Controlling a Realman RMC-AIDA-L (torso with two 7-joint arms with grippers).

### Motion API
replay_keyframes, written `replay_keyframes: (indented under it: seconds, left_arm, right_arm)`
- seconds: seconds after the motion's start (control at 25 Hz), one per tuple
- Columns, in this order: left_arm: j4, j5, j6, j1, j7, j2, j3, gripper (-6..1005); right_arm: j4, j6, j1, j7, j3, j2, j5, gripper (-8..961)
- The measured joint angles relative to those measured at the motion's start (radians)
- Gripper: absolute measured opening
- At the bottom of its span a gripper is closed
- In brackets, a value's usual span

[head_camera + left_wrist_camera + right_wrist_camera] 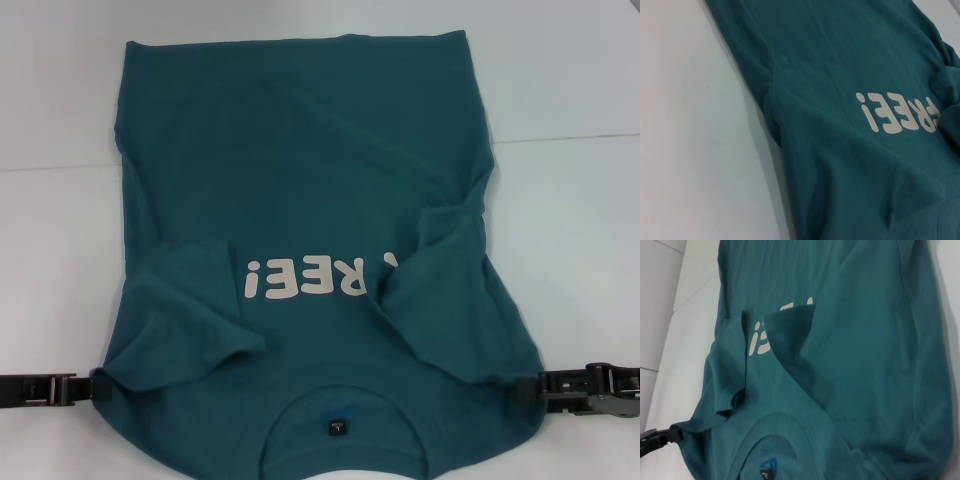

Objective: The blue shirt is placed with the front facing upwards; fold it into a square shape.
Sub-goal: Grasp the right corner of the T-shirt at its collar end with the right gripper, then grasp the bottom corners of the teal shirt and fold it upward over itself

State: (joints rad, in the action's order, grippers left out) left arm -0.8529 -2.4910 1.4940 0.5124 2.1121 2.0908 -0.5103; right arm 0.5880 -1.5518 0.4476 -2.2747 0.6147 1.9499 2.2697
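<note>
Both grippers are seen low at the shoulder corners of the shirt, near the robot. At the edge of the cloth, the left gripper appears to be closed on the left shoulder corner, and the right gripper is still open at the right one. The fingertips themselves are partly covered by fabric, so the grasp is judged, not clearly seen.

The shirt is spread on the white table, front up, with the collar and its tag nearest to the robot and the hem at the far side. Both sleeves are already turned inward over the chest, and the print is partly covered by the right sleeve.

The step in hand is judged to be the lengthwise fold. For the next move, both corners need to be lifted together and carried toward the hem, at equal height, so that the edges are kept aligned.

The collar is cut off by the head view's lower edge. In the left wrist view no gripper is seen.
</note>
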Motion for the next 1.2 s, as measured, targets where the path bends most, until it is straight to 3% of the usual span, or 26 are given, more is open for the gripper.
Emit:
replay_keyframes:
  seconds: [0.4,1.04,1.2]
  left_arm:
    - [0.0,0.0,0.0,0.0,0.0,0.0,0.004,19]
    - [0.002,0.0,-0.009,0.003,-0.002,0.0,-0.001,18]
    - [0.002,0.0,-0.009,0.003,-0.002,0.0,0.002,18]
  right_arm:
    - [0.005,0.014,0.002,-0.036,0.0,-0.007,0.001,436]
    - [0.005,0.03,0.005,-0.06,0.005,-0.007,0.018,33]
    - [0.006,0.02,-0.001,-0.052,-0.001,-0.007,0.015,32]
